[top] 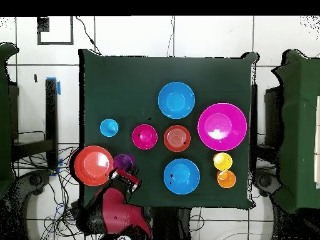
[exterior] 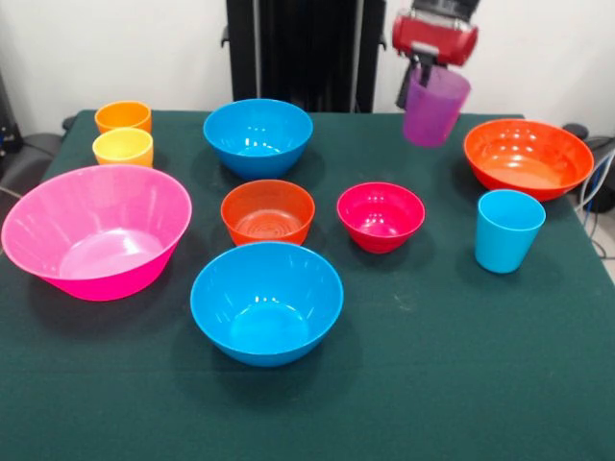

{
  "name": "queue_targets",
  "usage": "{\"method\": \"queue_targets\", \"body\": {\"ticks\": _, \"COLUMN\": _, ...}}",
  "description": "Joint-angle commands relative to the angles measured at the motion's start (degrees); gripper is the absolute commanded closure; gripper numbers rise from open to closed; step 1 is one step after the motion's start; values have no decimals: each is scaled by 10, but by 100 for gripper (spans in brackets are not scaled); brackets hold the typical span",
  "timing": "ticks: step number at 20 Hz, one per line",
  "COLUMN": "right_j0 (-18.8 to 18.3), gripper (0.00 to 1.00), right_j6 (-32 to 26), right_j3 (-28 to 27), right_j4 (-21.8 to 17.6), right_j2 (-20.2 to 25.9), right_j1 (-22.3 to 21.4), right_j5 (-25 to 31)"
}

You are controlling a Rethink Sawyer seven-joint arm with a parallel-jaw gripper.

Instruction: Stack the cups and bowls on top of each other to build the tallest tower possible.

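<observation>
My gripper (exterior: 424, 69) is shut on the rim of the translucent purple cup (exterior: 434, 108) and holds it tilted in the air above the table's far right, next to the wide orange-red bowl (exterior: 528, 157). In the overhead view the gripper (top: 126, 177) and purple cup (top: 123, 162) sit beside that bowl (top: 94, 165). The light blue cup (exterior: 508, 230) stands upright at the right. The orange cup (exterior: 123, 117) and yellow cup (exterior: 123, 147) stand at the far left. The large pink bowl (exterior: 96, 230), two blue bowls (exterior: 258, 134) (exterior: 266, 301), small orange bowl (exterior: 267, 211) and magenta-red bowl (exterior: 381, 215) rest apart and unstacked.
The table is covered in dark green cloth (exterior: 461, 384). The robot's black pedestal (exterior: 298, 48) stands at the far edge. Cables (exterior: 601, 182) hang off the right side.
</observation>
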Motion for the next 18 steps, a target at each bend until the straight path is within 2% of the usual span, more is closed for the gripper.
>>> {"method": "queue_targets", "body": {"ticks": 1, "right_j0": -17, "gripper": 100, "right_j6": -64, "right_j3": -23, "right_j4": -95, "right_j2": -35, "right_j1": -66, "right_j5": 120}}
{"method": "queue_targets", "body": {"ticks": 3, "right_j0": -37, "gripper": 100, "right_j6": -68, "right_j3": -42, "right_j4": -125, "right_j2": -28, "right_j1": -65, "right_j5": 126}}
{"method": "queue_targets", "body": {"ticks": 5, "right_j0": -67, "gripper": 100, "right_j6": -59, "right_j3": -57, "right_j4": -155, "right_j2": 0, "right_j1": -58, "right_j5": 117}}
{"method": "queue_targets", "body": {"ticks": 10, "right_j0": -112, "gripper": 100, "right_j6": -29, "right_j3": -96, "right_j4": -218, "right_j2": 38, "right_j1": -9, "right_j5": 50}}
{"method": "queue_targets", "body": {"ticks": 14, "right_j0": -185, "gripper": 100, "right_j6": -20, "right_j3": -117, "right_j4": -299, "right_j2": 114, "right_j1": 35, "right_j5": 26}}
{"method": "queue_targets", "body": {"ticks": 18, "right_j0": -252, "gripper": 100, "right_j6": -19, "right_j3": -126, "right_j4": -367, "right_j2": 178, "right_j1": 56, "right_j5": 44}}
